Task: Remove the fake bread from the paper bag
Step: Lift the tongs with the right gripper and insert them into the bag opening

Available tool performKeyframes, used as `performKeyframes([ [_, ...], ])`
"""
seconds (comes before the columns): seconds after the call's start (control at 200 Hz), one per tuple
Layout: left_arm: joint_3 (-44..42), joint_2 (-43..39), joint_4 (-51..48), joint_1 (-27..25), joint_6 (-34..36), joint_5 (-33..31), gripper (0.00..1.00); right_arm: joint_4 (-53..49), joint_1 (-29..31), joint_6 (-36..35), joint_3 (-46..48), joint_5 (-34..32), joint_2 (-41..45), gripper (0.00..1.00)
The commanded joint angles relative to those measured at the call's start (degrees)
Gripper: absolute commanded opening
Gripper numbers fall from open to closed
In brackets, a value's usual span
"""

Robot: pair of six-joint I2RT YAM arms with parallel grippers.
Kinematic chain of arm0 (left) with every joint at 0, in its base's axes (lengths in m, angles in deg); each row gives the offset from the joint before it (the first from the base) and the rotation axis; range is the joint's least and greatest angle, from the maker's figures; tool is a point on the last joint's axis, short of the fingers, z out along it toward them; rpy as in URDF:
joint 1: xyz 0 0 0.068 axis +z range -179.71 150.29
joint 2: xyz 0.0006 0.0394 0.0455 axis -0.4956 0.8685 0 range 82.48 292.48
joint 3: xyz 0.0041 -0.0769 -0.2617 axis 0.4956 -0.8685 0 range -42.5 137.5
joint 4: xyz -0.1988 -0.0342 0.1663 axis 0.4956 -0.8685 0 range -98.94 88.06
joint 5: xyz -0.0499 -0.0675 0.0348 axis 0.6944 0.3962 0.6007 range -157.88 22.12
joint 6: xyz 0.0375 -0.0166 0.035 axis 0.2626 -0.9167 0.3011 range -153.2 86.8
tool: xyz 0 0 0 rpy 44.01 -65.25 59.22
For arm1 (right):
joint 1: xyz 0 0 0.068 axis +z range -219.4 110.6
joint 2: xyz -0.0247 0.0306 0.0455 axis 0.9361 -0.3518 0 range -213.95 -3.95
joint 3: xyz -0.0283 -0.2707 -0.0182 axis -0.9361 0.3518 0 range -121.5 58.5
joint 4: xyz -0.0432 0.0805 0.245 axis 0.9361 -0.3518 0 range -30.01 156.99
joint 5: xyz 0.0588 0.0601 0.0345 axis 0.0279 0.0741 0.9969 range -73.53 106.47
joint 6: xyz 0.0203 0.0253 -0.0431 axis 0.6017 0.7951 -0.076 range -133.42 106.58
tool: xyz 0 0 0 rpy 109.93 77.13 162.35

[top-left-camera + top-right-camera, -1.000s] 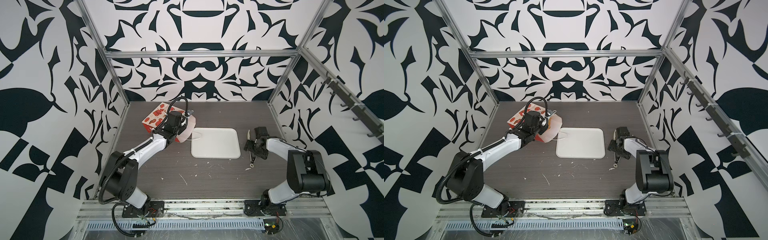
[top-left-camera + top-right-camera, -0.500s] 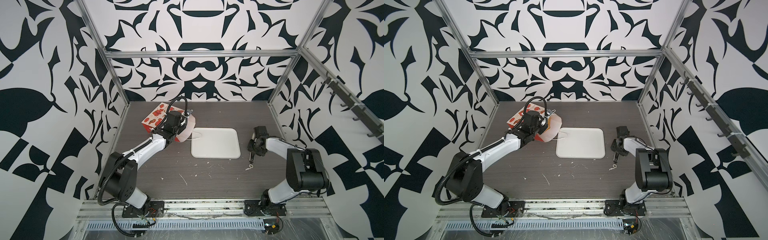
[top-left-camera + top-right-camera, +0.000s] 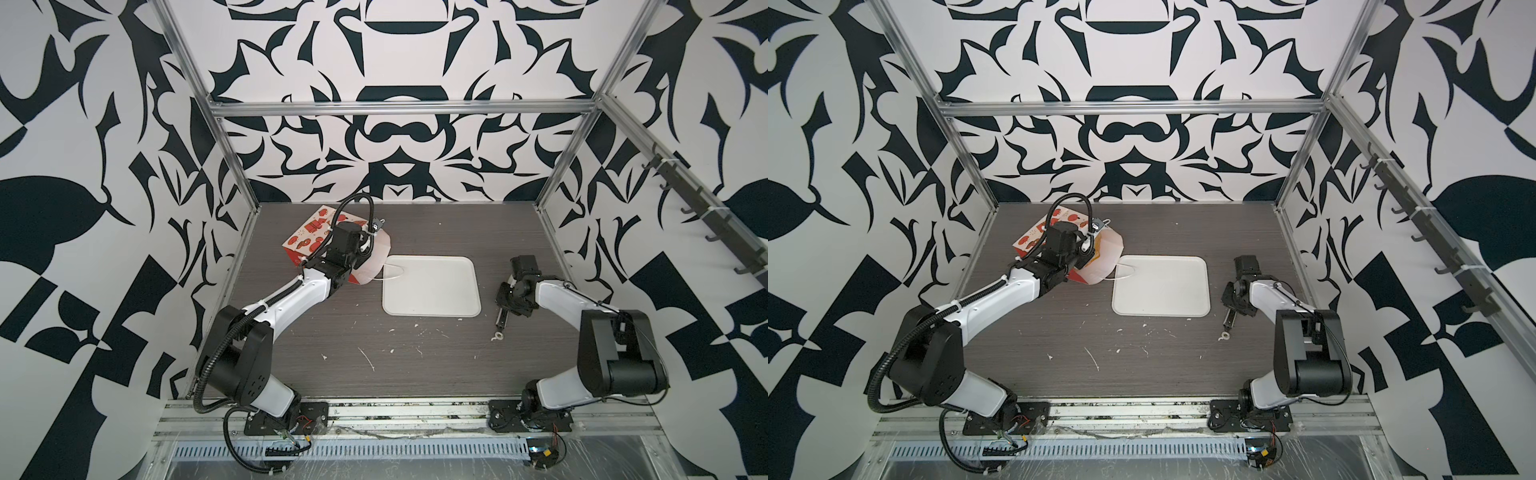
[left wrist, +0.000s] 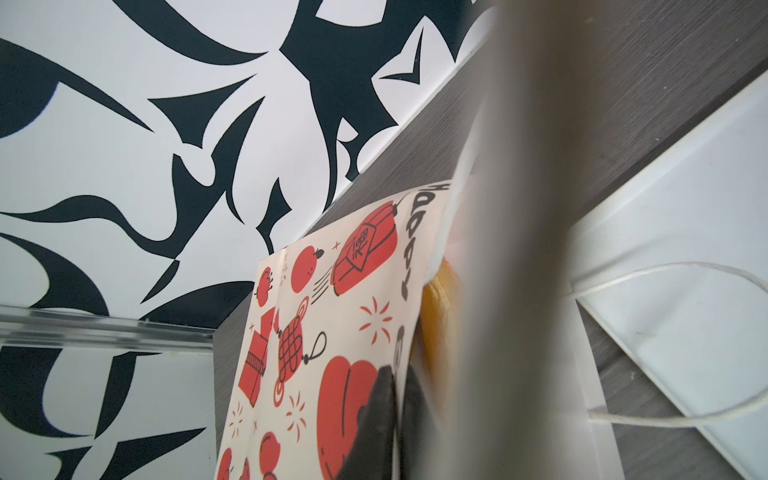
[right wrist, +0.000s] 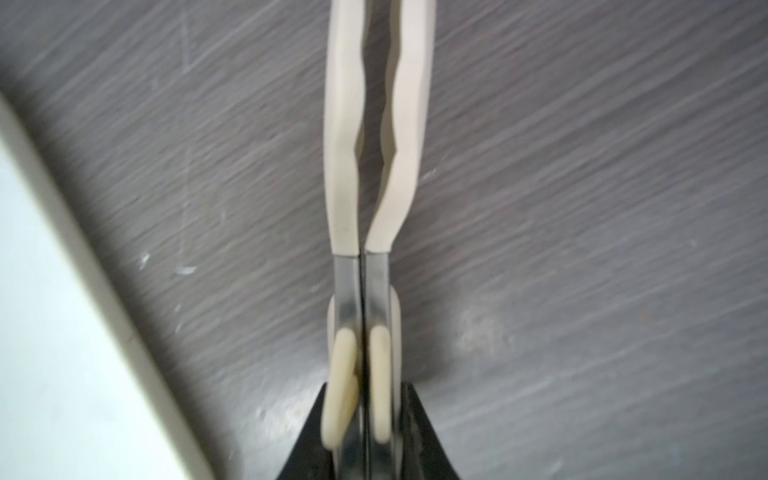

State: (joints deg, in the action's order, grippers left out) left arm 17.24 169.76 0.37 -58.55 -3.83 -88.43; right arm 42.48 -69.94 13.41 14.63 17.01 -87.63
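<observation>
**Change of state.** The right gripper (image 3: 505, 297), wide open a second ago, now has its jaws drawn in on the metal handle end of the tongs (image 3: 500, 320). These lie on the table (image 3: 415, 374), right of centre in both top views. In the right wrist view the tongs' cream arms (image 5: 340, 187) are squeezed nearly together.

**Unchanged.** The left gripper (image 4: 395, 419) stays fully pinched on the upper wall of the paper bag (image 3: 311, 232) at its mouth. The bag lies on its side, upper left of the tray (image 3: 432, 291), with its mouth towards the tray and one cord handle (image 3: 392, 272) across the tray's edge.

**Task item.** The fake bread (image 4: 440, 316) shows only as a yellow-orange piece just inside the mouth. None is visible outside the bag.

**Meaning.** Tool pickup appears complete and extraction has not begun. The tongs probably need to spread before entering the mouth.
</observation>
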Motion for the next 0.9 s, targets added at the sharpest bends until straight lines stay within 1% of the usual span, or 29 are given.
performKeyframes([
  [0.0, -0.1, -1.9, 0.7, 0.4, -0.4, -0.5, 0.08, -3.5, 1.9, -3.8, -4.1, 7.1, 4.9, 0.00],
  [0.09, 0.0, -1.6, 0.5, 0.4, -0.4, -0.6, 0.08, -4.9, 5.2, -6.3, -7.4, 14.5, 6.7, 0.00],
  [0.17, 0.1, -1.5, 0.3, 0.3, -0.4, -0.5, 0.08, -4.7, 8.9, -6.9, -10.1, 20.8, 7.2, 0.00],
  [0.265, 0.3, -1.4, 0.2, 0.3, -0.7, -0.4, 0.08, -1.0, 13.3, -5.1, -12.2, 28.9, 6.4, 0.00],
  [0.35, 0.4, -1.3, 0.1, 0.4, -0.7, -0.4, 0.08, 2.6, 18.1, -3.9, -14.4, 32.8, 4.3, 0.00],
  [0.445, 0.3, -1.4, 0.0, 0.3, -0.8, -0.5, 0.08, 4.3, 23.4, -4.3, -17.8, 34.7, 0.5, 0.00],
  [0.52, 0.2, -1.4, -0.1, 0.3, -0.8, -0.6, 0.08, 6.1, 26.3, -3.8, -19.7, 37.3, -2.8, 0.00],
  [0.635, 0.2, -1.3, -0.2, 0.3, -1.0, -0.5, 0.08, 11.2, 28.6, -1.0, -20.9, 40.1, -6.9, 0.00],
  [0.72, 0.2, -1.3, -0.2, 0.4, -1.1, -0.6, 0.08, 13.0, 29.7, 0.0, -22.7, 42.0, -9.8, 0.00],
  [0.81, 0.2, -1.5, -0.1, 0.4, -1.1, -0.4, 0.08, 13.6, 30.9, 0.2, -25.0, 42.1, -12.6, 0.00],
  [0.895, 0.4, -1.3, -0.1, 0.4, -1.1, -0.3, 0.08, 14.1, 32.0, 0.5, -27.3, 42.1, -14.8, 0.03],
])
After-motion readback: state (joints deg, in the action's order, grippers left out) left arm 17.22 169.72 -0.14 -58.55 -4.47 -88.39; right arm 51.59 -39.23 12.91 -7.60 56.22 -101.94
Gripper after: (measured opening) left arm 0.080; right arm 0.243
